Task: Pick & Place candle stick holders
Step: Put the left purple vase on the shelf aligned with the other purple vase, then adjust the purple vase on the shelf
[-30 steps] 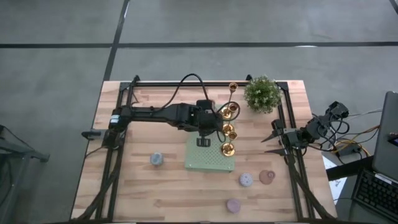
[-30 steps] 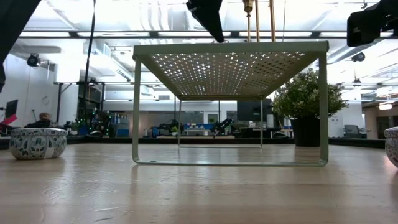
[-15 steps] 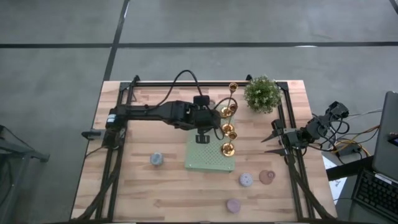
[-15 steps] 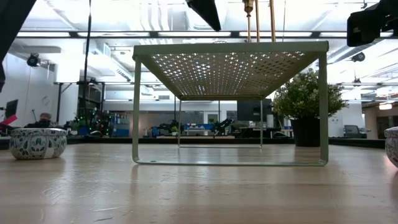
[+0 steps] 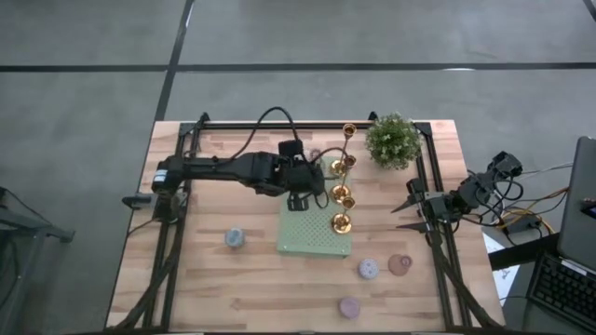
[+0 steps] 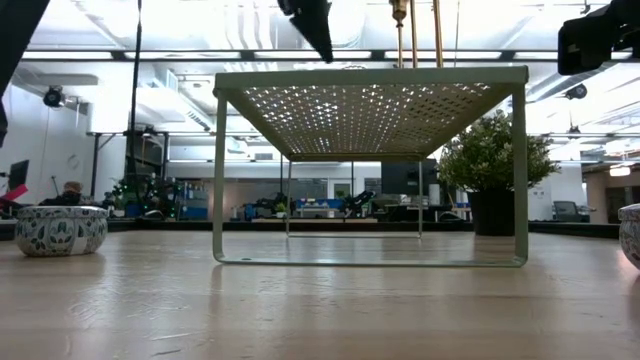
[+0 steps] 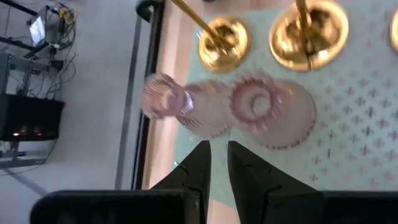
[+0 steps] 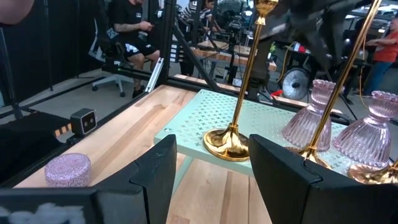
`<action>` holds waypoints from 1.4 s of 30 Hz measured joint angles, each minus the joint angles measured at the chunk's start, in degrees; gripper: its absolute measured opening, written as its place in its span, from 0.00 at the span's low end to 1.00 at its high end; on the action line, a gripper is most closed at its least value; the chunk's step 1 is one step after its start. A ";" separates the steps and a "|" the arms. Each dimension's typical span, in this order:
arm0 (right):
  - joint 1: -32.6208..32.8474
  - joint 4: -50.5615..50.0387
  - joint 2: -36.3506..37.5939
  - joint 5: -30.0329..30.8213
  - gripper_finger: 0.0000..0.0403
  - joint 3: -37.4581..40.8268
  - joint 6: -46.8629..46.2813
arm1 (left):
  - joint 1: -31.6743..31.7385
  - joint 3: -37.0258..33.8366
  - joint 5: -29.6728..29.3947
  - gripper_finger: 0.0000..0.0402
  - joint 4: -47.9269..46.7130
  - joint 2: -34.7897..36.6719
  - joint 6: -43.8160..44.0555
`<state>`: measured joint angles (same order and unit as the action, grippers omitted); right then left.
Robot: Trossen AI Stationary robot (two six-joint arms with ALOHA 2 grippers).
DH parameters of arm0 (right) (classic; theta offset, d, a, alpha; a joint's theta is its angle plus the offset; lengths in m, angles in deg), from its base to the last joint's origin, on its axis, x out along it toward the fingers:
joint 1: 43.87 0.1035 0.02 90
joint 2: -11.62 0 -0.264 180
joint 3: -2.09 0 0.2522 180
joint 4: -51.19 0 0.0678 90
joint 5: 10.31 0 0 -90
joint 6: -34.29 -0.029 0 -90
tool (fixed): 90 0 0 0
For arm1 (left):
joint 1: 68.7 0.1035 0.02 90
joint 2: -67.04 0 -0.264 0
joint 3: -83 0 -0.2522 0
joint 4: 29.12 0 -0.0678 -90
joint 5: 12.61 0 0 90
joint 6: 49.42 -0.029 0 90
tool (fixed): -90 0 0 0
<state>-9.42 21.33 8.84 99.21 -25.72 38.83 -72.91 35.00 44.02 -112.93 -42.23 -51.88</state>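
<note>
Looking straight down, the high view shows the pale green perforated stand [image 5: 314,227] near the middle of the wooden table [image 5: 214,279]. The left gripper [image 5: 300,199] hovers at the stand's far edge, empty. 3 gold candle stick holders [image 5: 341,196] run in a line from the stand's right side toward the potted plant [image 5: 392,140]. A blue-grey cup holder [image 5: 235,238] sits left of the stand; a lavender one [image 5: 369,269], a brownish-pink one [image 5: 400,265] and another lavender one [image 5: 349,307] lie to its near right. The right gripper [image 5: 410,212] waits well right of the stand, fingers parted.

From table height, the low view shows the stand as a raised perforated shelf on thin legs, with gold stems [image 6: 414,32] rising from its top and a patterned cup [image 6: 60,229] to its left.

The left wrist view shows its fingers [image 7: 200,171] set narrow, almost together, holding nothing, above 2 ribbed pink glass holders [image 7: 261,107] on the stand, beside 2 gold bases [image 7: 309,28].

The right wrist view shows spread fingers [image 8: 160,169], a gold base [image 8: 227,142] on the stand's corner, pink glass holders [image 8: 317,124] beyond, and a lavender holder [image 8: 67,169] on the table. A seated person [image 8: 129,34] is behind. No readable writing shows anywhere.
</note>
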 joint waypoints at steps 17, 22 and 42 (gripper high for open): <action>0.00 0.00 0.00 -0.01 0.48 0.00 0.00 | 0.26 -5.22 2.00 0.03 5.61 -0.17 -1.32; 0.00 0.00 0.00 -0.02 0.48 0.00 0.00 | 0.26 -5.21 3.50 0.02 7.17 -0.17 -1.62; 0.02 0.00 0.00 0.00 0.48 0.00 0.00 | 3.10 -5.44 -3.69 0.02 2.13 0.26 -0.81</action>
<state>-9.39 21.33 8.84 99.21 -25.71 38.83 -69.80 29.57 40.33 -110.80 -41.97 -52.68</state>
